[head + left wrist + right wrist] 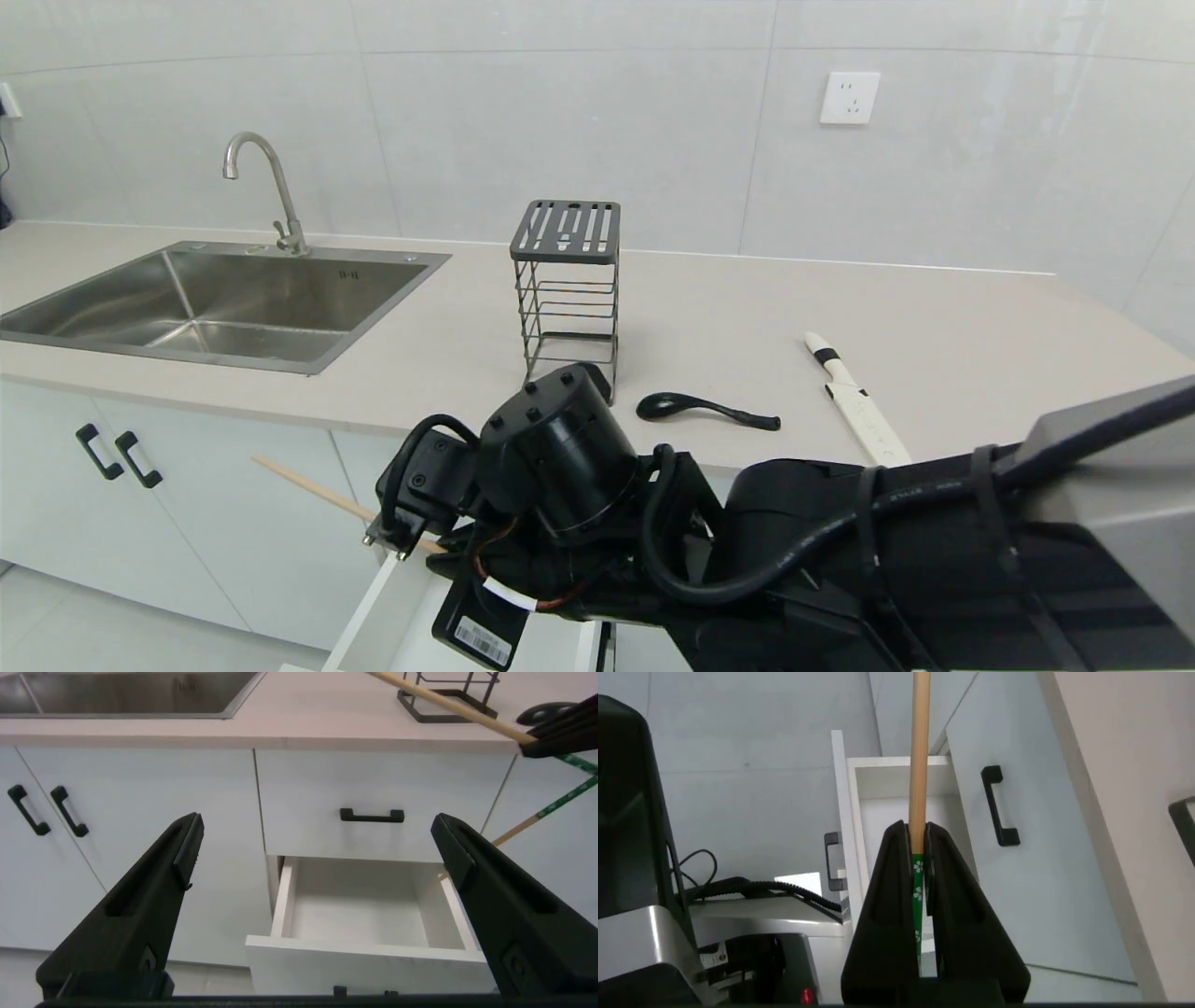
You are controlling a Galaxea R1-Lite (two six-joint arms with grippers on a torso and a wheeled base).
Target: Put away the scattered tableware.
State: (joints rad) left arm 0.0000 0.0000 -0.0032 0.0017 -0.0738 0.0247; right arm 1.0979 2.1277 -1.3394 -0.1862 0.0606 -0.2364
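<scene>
The right end effector (920,833) sits closest in its wrist view. Its two black fingers are clamped on a wooden chopstick (921,747) with a green patterned end. The stick runs out past the fingertips, above the open white drawer (878,798).

In the left wrist view, the left end effector (316,821) hangs in front of the cabinets with its fingers (140,915) spread wide apart. Beyond them the drawer (360,905) stands pulled out below a closed drawer front (374,784), and the chopstick (439,705) crosses one upper corner.

In the head view, the chopstick (313,487) juts from beneath the right arm, out past the front edge of the desk (747,308). On the desk a black spoon (705,408) lies near the foot of a wire rack (567,280). A white knife (854,397) lies apart from the spoon, to its right. A sink (280,289) is set in at the left.
</scene>
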